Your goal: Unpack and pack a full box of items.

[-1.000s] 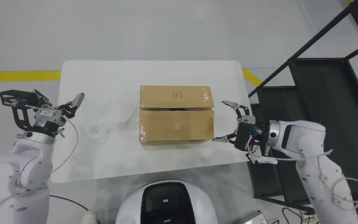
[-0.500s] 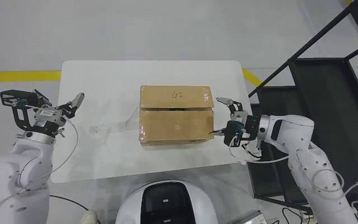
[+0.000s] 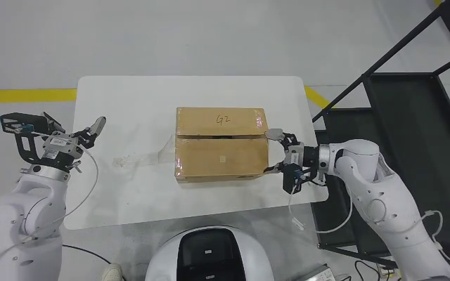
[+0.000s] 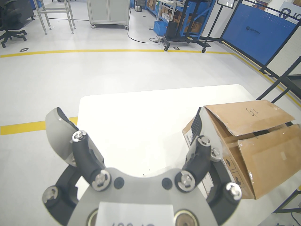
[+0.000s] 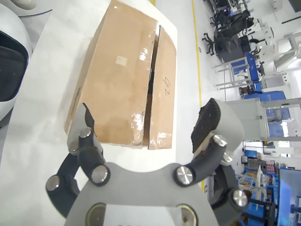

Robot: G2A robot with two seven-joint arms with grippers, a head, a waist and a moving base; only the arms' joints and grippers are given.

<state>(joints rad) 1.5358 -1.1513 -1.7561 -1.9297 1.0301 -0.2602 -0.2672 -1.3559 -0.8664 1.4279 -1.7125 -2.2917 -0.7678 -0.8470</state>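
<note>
Top view: cardboard box (image 3: 221, 144) sits mid-table (image 3: 126, 98), top flaps folded down. Right gripper (image 3: 271, 151) is just beside the box's right end, fingers spread, holding nothing. Left gripper (image 3: 74, 121) is well left of the box.

Left wrist view: left gripper (image 4: 128, 118) is spread wide and empty, well apart from the box (image 4: 256, 147).

Right wrist view: a narrow gap shows along the box (image 5: 117, 78) flap seam.
</note>
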